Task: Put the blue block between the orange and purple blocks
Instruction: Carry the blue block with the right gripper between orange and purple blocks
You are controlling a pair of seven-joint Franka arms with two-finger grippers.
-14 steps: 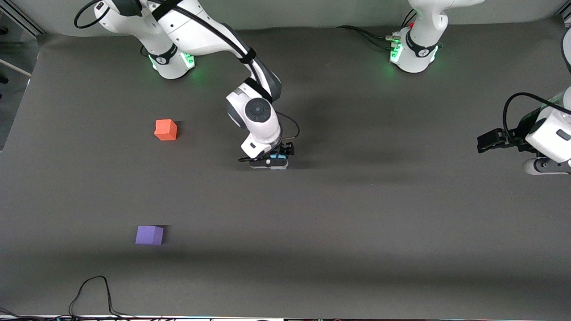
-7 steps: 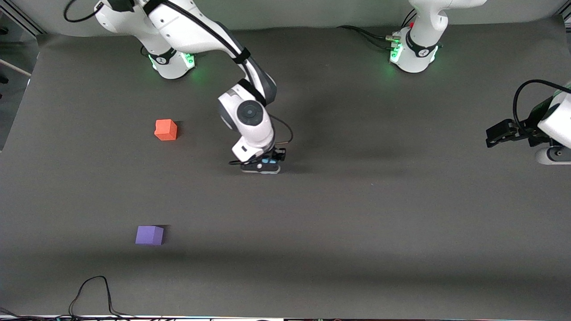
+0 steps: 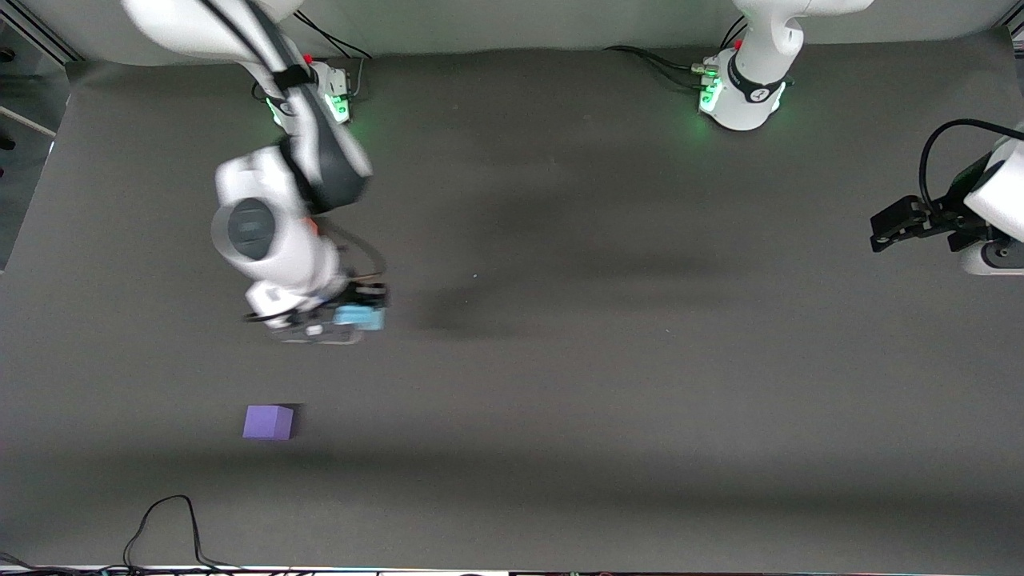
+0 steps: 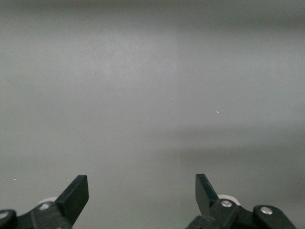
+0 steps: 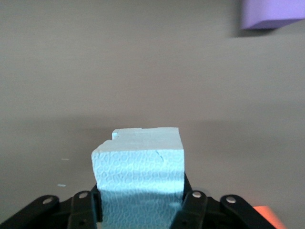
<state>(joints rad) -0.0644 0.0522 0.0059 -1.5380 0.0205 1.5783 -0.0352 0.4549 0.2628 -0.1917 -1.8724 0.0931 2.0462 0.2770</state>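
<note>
Front view: the right gripper [image 3: 352, 318] is raised over the dark grey table mat [image 3: 608, 384] toward the right arm's end of the table, its jaws clamped on the blue block [image 3: 360, 318], a light sky-blue foam cube carried clear of the mat. The right arm reaches down from its base at the top of the view, and its white wrist housing covers the area where the orange block would lie, so only a sliver of that cube can be made out in this view. The purple block [image 3: 268, 422] rests on the mat nearer the front camera than the gripper, well apart from it. Right wrist view: the blue block [image 5: 140, 169] is seated between the two black fingers, its textured face and one chipped upper edge visible; the purple block [image 5: 274, 13] lies on the mat at the frame's edge, and a corner of the orange block [image 5: 270, 215] shows at another edge. The left gripper [image 3: 896, 224] waits in the air over the left arm's end of the table. Left wrist view: the left gripper [image 4: 142, 193] has its jaws apart, with only bare mat between them. A black cable [image 3: 164, 528] lies looped at the table edge nearest the front camera.
</note>
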